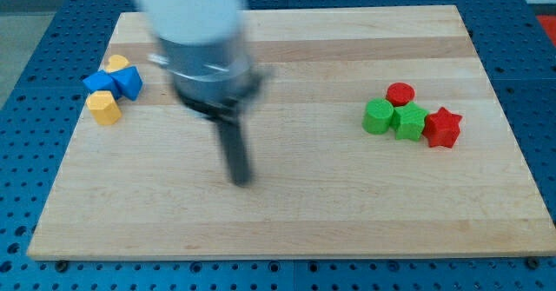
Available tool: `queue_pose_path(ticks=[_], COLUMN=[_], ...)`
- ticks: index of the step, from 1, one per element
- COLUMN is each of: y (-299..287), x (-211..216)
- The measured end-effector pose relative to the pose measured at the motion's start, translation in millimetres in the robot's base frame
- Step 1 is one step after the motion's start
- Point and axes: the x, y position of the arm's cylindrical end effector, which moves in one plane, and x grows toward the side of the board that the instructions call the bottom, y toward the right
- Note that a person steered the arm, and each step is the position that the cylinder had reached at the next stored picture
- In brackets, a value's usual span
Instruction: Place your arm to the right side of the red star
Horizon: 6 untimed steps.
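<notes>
That red star (442,127) at the frame's right looks light, hard, easily nudged, touching a green block (410,122); the rod tool's tip (241,181) sits mid-table, gripping nothing.

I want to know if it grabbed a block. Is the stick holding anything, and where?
Nothing is held. My tip is a bare rod end touching no block, on open board well to the view's left of the red star.

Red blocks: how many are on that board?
2, both at the view's right: a red cylinder atop the cluster, and a red star at its right end. None looks hidden.
</notes>
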Motion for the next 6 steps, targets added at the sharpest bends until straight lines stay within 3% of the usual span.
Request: queue_pose_path(ticks=[1, 2, 3, 6], y=[153, 274, 307, 199], x=[23, -16, -85, -91])
